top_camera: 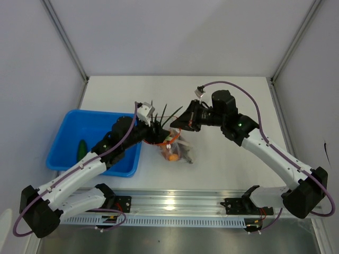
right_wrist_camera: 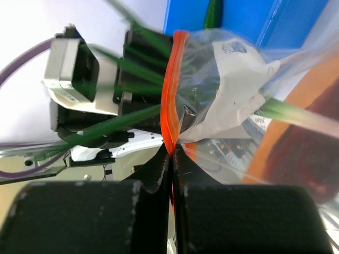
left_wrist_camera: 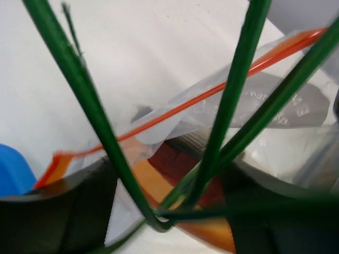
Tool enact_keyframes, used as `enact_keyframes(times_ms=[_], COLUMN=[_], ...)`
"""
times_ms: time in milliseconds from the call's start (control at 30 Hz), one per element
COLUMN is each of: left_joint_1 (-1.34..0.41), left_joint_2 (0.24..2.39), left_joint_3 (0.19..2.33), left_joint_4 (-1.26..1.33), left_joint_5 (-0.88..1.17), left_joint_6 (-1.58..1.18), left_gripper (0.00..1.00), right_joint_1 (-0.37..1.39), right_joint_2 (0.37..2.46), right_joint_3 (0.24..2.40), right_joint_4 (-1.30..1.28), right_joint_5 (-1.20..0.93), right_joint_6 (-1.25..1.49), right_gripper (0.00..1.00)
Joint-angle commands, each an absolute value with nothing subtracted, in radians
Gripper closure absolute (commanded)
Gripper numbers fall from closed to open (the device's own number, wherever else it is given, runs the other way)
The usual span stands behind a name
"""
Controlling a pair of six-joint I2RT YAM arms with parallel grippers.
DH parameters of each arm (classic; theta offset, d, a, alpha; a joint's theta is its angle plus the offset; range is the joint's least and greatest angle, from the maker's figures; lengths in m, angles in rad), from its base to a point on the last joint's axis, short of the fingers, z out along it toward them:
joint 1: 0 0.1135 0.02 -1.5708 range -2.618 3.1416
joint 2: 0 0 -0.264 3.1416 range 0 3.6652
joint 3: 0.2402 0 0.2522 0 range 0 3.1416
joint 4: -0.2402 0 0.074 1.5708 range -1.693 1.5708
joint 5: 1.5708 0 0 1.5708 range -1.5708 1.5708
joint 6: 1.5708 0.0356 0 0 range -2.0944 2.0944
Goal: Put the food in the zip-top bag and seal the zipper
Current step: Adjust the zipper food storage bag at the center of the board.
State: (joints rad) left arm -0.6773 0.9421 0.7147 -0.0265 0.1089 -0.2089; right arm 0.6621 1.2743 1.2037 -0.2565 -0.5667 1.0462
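Observation:
The clear zip-top bag (top_camera: pixel 179 151) hangs at table centre, with the dark-red meat slab (top_camera: pixel 172 155) inside. My right gripper (top_camera: pixel 179 123) is shut on the red-orange zipper (right_wrist_camera: pixel 174 79), pinching it at the jaw tips (right_wrist_camera: pixel 174 151). My left gripper (top_camera: pixel 153 132) is at the bag's mouth from the left and is letting go of the long green stalks (top_camera: pixel 161 117), which fan upward. In the left wrist view the stalks (left_wrist_camera: pixel 233 95) cross between the fingers (left_wrist_camera: pixel 63 211), above the zipper (left_wrist_camera: pixel 212 92) and the slab (left_wrist_camera: pixel 175 164). In the right wrist view stalks (right_wrist_camera: pixel 122 124) cross the zipper and the slab (right_wrist_camera: pixel 307 153) is in the bag.
A blue tray (top_camera: pixel 69 153) stands at the left, under my left arm, with a green cucumber-like piece (top_camera: pixel 82 150) in it. Its blue wall also shows in the right wrist view (right_wrist_camera: pixel 254 16). A metal rail (top_camera: pixel 175 203) runs along the near edge.

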Motion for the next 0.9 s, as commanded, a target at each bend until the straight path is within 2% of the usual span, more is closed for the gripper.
enact_keyframes(times_ms=[0,33,233,567,700,867], left_joint_1=[-0.680,-0.680,-0.683,-0.683,-0.683,-0.683], left_joint_2=[0.980,0.977,0.783,0.445,0.433,0.463], left_joint_3=[0.822,0.824,0.755,0.767,0.811,0.818], left_joint_4=[-0.198,-0.201,-0.117,-0.205,-0.342,-0.388], left_joint_5=[0.032,0.058,0.057,-0.032,-0.127,-0.101], left_joint_6=[-0.242,-0.236,-0.207,-0.288,-0.374,-0.397], left_gripper=[0.19,0.01,0.01,0.00,0.01,0.01], right_joint_1=[0.653,0.652,0.646,0.641,0.640,0.640], right_joint_2=[1.227,1.229,1.230,1.239,1.241,1.243], right_joint_3=[1.232,1.232,1.221,1.232,1.241,1.256], right_joint_4=[-0.207,-0.207,-0.222,-0.279,-0.294,-0.328], right_joint_5=[-0.606,-0.609,-0.592,-0.568,-0.566,-0.560], right_joint_6=[1.051,1.051,1.034,0.979,0.965,0.937], right_gripper=[1.00,1.00,1.00,1.00,1.00,1.00])
